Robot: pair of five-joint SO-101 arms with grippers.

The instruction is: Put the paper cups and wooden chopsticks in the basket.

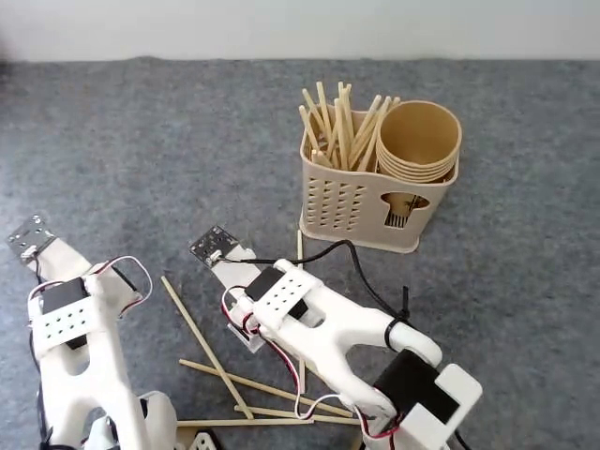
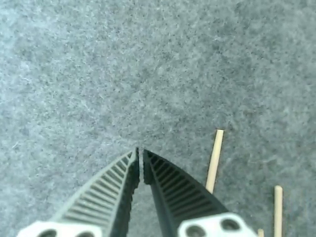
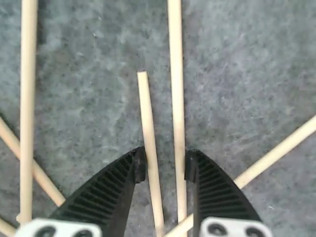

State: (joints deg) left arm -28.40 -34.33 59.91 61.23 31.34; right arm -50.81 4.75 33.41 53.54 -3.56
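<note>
While right gripper (image 3: 165, 160) straddles two chopsticks (image 3: 146, 118), pale, slender, straight, blunt-ended

The right gripper (image 3: 166, 165) hangs over grey felt (image 3: 247, 74), jaws apart around two chopsticks lying side by side. The first chopstick (image 3: 148, 133) ends just beyond the fingertips; the second chopstick (image 3: 175, 74) runs farther. Another chopstick (image 3: 27, 98) lies outside.

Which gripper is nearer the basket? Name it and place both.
Right. The right gripper is open over loose chopsticks just in front of the basket; the left gripper, shut, is farther off to the side over carpet.
</note>
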